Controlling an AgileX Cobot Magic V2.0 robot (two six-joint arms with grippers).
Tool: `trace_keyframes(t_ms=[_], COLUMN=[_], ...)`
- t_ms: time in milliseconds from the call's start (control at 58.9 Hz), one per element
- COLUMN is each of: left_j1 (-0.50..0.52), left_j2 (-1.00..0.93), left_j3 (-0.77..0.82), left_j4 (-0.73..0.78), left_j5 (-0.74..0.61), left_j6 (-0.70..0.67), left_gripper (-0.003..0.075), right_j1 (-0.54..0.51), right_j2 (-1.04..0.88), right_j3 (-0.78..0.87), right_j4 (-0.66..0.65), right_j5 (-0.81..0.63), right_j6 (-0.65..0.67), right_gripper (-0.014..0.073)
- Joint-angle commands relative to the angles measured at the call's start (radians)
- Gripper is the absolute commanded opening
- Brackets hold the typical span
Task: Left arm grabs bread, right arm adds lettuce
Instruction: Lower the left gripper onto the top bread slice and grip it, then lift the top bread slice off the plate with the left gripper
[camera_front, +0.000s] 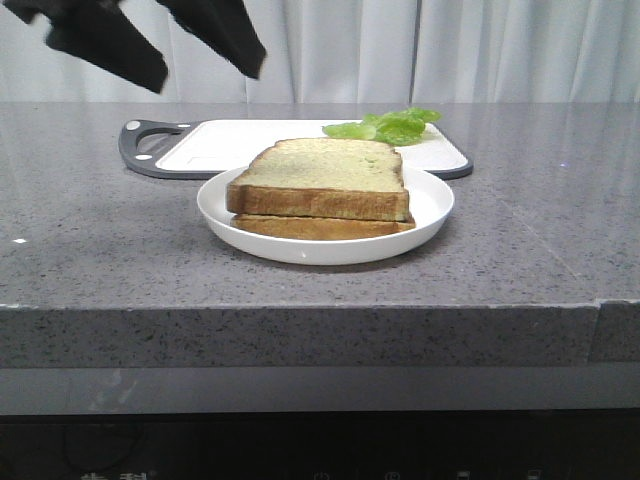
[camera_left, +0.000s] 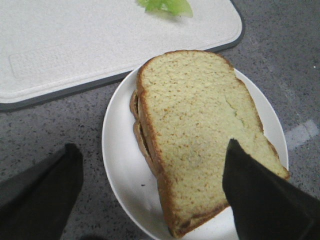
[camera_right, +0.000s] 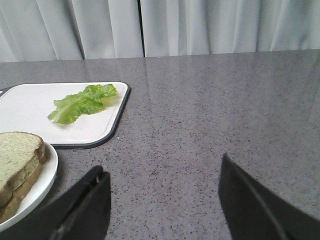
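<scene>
The bread (camera_front: 325, 178), a thick squarish toasted slice, lies on top of a second slice (camera_front: 320, 228) on a white plate (camera_front: 432, 205). My left gripper (camera_front: 208, 78) is open and empty, high above and to the left of the plate. In the left wrist view the open fingers straddle only the left edge of the bread (camera_left: 195, 130) from above, without touching it. The lettuce (camera_front: 392, 125) lies on the far right corner of the white cutting board (camera_front: 230, 145). My right gripper (camera_right: 162, 165) is open and empty over bare counter, to the right of the plate (camera_right: 35, 195) and lettuce (camera_right: 82, 102).
The cutting board has a dark grey rim and a handle (camera_front: 145, 145) at its left end, just behind the plate. The grey speckled counter (camera_front: 530, 220) ends in a front edge near the camera. White curtains hang behind.
</scene>
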Motion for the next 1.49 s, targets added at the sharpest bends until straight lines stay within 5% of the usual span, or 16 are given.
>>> trace_keyframes(t_ms=[0,662,1121,1478], left_j1=[-0.007,-0.036,-0.036,-0.036], left_j2=[0.027,0.212,0.212,0.176], left_j3=[-0.076,-0.16,-0.16,-0.16], left_j4=[-0.039,-0.054,-0.054,-0.056], left_j5=[-0.013,0.01,0.027,0.027], left_j6=[-0.008,0.008,0.008,0.008], left_gripper=[0.0566,0.0557,-0.0001,-0.002], right_j1=[-0.008,-0.008,-0.008,-0.008], right_j2=[0.015,0.015,0.015,0.015], right_j3=[-0.038,-0.038,-0.038,-0.038], right_j4=[-0.009,-0.009,-0.009,-0.009], right_j5=[-0.077,-0.074,-0.074,-0.074], right_j6=[-0.01,-0.01,-0.01,-0.01], right_gripper=[0.0487,0.0487,0.0487,0.0487])
